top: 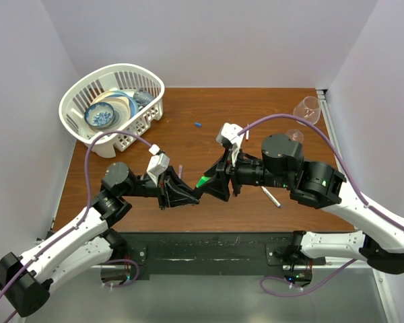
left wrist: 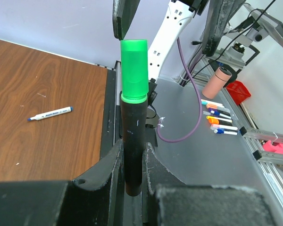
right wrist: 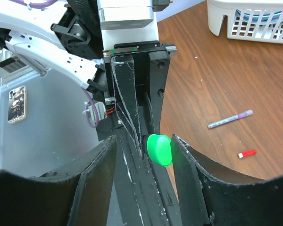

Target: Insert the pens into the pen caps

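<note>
Pens: black marker (left wrist: pixel 132 141) gripped by left pincer (left wrist: pixel 133 156), right pincer (right wrist: pixel 144 143) parted around its green cap (right wrist: pixel 159 149), purple pen (right wrist: pixel 230 119) and white pen (left wrist: pixel 50 113) on tabletop (top: pixel 256 121).

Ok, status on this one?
Left gripper shut on black marker. Right gripper open, jaws flanking its green end. Purple pen, red cap lie aside on table.

Blk/wht arms (top: pixel 60 245) w/ purple cables (top: pixel 87 168), wht cams (top: pixel 158 161); scuffed blk right tool (right wrist: pixel 144 141)
</note>
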### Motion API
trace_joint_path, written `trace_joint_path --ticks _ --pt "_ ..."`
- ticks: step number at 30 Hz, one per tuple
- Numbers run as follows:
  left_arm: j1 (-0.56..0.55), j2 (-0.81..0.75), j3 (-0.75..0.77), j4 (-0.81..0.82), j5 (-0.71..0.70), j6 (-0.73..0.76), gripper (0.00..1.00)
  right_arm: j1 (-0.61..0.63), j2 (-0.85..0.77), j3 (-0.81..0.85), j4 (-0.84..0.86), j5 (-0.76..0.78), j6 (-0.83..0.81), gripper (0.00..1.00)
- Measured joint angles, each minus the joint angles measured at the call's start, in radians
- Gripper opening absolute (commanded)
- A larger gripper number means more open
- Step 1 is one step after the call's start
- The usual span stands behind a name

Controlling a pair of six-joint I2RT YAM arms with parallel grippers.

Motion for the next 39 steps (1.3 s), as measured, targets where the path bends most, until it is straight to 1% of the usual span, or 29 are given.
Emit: trace_joint_path --ticks 5,13,17,19,24,25,27,28,33,39 --pt "0.000 0.001 -0.001 0.000 0.000 0.001 0.00 0.000 0.000 0.000 -0.001 0.002 0.000 0.58" --pt "0.000 0.001 -0.014 0.014 0.012 0.001 0.00 0.000 0.003 0.000 -0.034 0.029 0.000 0.61" --pt "0.000 0.001 -0.014 0.022 0.019 0.002 0.00 0.000 0.005 0.000 -0.034 0.029 0.000 0.51" --pt "0.000 0.002 -0.014 0.023 0.020 0.002 0.00 0.000 0.005 0.000 -0.034 0.028 0.000 0.49" --pt "0.000 0.008 -0.015 0.034 0.024 0.000 0.00 0.000 0.005 -0.024 -0.027 0.022 0.003 0.31" --pt "0.000 0.009 -0.016 0.039 0.026 0.000 0.00 0.000 0.005 -0.037 -0.023 0.019 0.005 0.21" --pt "0.000 0.010 -0.016 0.048 0.027 0.001 0.00 0.000 0.005 -0.068 -0.013 0.010 0.013 0.08" --pt "0.000 0.010 -0.021 0.045 0.036 0.002 0.00 -0.001 0.003 -0.085 0.002 -0.001 0.021 0.00" --pt "0.001 0.016 -0.045 0.043 0.037 0.018 0.00 -0.013 -0.026 -0.172 0.063 -0.029 0.057 0.00" --pt "0.000 0.083 -0.036 -0.018 0.058 0.106 0.00 -0.026 -0.036 -0.246 0.089 -0.029 0.072 0.00"
